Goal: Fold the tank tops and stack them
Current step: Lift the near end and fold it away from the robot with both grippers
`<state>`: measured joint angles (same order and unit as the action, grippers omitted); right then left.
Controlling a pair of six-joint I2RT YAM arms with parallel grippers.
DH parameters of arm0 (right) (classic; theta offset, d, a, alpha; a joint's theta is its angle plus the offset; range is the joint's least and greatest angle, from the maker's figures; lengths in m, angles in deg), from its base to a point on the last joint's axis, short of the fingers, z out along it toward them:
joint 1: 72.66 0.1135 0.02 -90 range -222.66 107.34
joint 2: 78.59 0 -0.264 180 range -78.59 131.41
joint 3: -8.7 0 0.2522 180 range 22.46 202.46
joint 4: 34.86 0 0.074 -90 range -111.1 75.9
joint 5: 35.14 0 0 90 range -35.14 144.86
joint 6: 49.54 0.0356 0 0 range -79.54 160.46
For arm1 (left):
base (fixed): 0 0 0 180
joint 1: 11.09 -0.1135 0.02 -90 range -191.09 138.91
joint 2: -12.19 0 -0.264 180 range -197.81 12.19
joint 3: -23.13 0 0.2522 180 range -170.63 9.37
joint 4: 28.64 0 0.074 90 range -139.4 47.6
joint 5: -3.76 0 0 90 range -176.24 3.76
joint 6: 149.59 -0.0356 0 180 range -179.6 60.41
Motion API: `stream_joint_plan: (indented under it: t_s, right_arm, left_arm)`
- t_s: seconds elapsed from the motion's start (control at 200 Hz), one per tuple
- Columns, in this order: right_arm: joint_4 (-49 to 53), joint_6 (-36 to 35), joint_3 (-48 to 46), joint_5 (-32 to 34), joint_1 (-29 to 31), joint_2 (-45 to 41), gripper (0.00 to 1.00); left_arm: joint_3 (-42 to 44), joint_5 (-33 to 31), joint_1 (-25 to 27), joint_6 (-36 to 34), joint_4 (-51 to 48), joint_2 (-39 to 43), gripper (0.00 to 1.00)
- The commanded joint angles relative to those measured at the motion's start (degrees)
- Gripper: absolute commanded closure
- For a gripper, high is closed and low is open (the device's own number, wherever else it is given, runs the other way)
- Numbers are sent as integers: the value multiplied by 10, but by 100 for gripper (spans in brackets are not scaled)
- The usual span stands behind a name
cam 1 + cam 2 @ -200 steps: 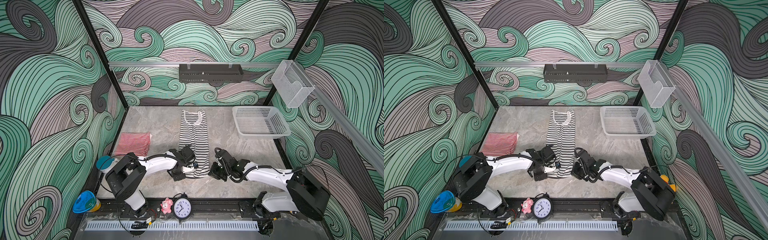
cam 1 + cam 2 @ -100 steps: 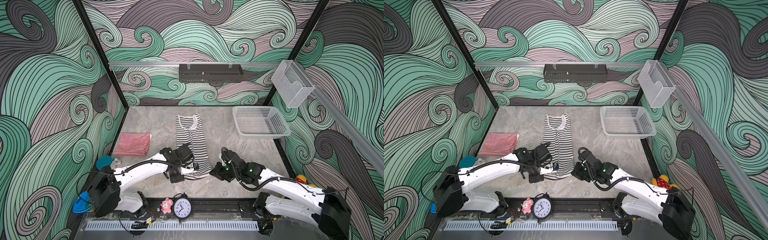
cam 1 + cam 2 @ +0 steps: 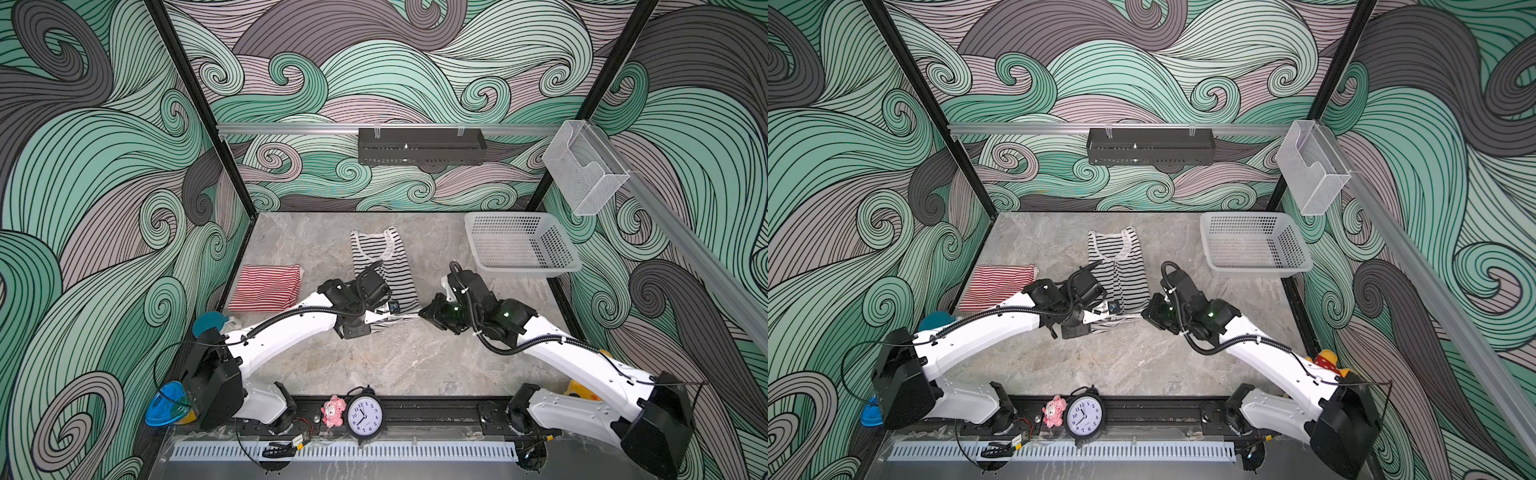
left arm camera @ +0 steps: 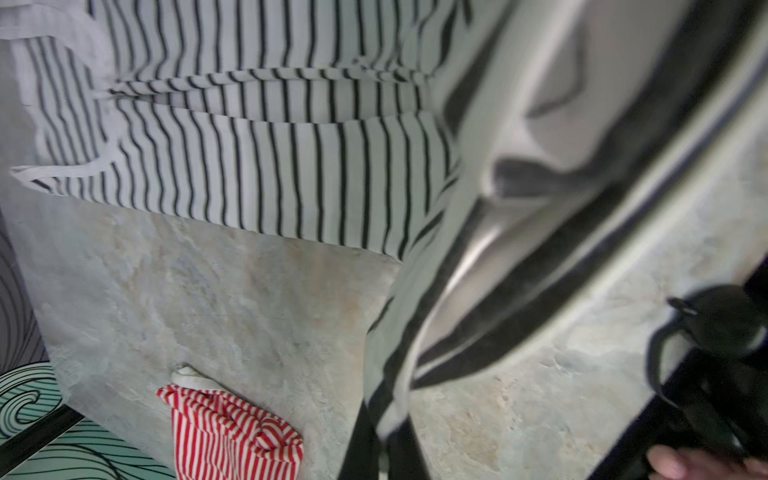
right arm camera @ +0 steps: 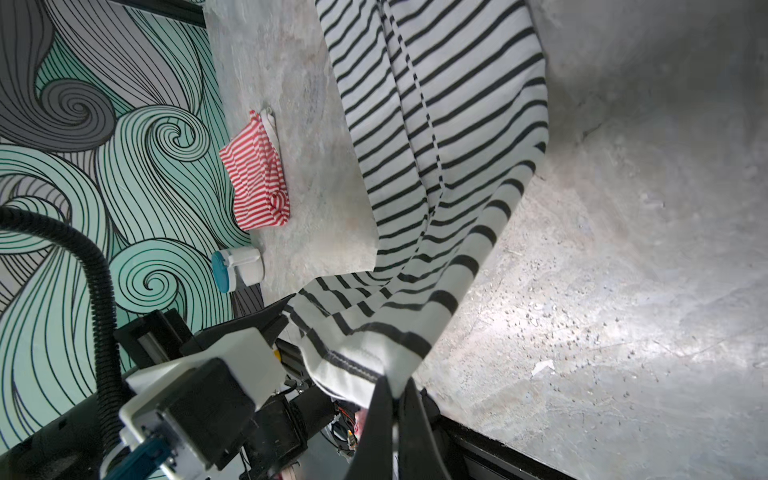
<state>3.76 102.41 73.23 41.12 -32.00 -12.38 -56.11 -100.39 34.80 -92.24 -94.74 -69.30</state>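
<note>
- While both of my arms are reaching low over the table point(image 3: 395, 361), I am pinching one near hem corner of the black-and-white tank top point(image 3: 384, 266) with my left gripper point(image 3: 384, 321), whose jaws are pressed tight on the cloth.
- My right gripper point(image 3: 423, 311) is clamping the other hem corner just beside it. In the right wrist view, striped fabric is bunching out from between its closed tips point(image 5: 395, 399).
- Between my two grippers the hem is hanging lifted off the table.
- Ahead of my grippers, the rest of that tank top is lying flat as a narrow strip with a lengthwise fold, its white-trimmed neckline at the far end.
- Out past the outer side of my left gripper, the red-and-white tank top point(image 3: 266, 286) is lying folded near the side wall, well apart from the striped strip.
- Farther ahead, past the outer side of my right gripper, a white basket point(image 3: 532, 272) is sitting in the back corner.
- Behind my grippers, between my arm bases, a clock point(image 3: 365, 415) is standing with a pink toy point(image 3: 333, 411) just beside it.
</note>
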Motion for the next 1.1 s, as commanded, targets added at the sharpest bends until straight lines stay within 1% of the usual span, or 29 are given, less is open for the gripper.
stream_joint_plan:
  t_s: [0.0,0.105,0.225,0.345,0.466,0.561,0.761,0.921,1.096]
  right_arm:
    - [16,-46,57,-27,-32,30,100]
    - [25,-75,101,-49,-64,79,100]
    - [9,-90,142,-76,-95,140,100]
    - [-1,-105,189,-96,-115,196,100]
    - [-1,-118,248,-113,-133,260,100]
    - [16,-134,294,-121,-146,318,100]
    - [20,-151,363,-144,-173,431,100]
    - [18,-158,400,-150,-186,492,100]
    - [9,-154,431,-162,-196,537,100]
  left_arm:
    - [-52,-36,-33,-30,44,-29,99]
    - [-93,-41,-62,-36,57,-62,98]
    - [-127,-48,-89,-42,84,-102,98]
    - [-165,-54,-112,-39,97,-142,98]
    - [-195,-48,-134,-31,99,-176,98]
    - [-208,-53,-144,-33,97,-205,98]
    - [-225,-60,-166,-34,94,-266,97]
    - [-246,-58,-183,-24,101,-302,95]
    - [-270,-53,-192,-22,108,-335,93]
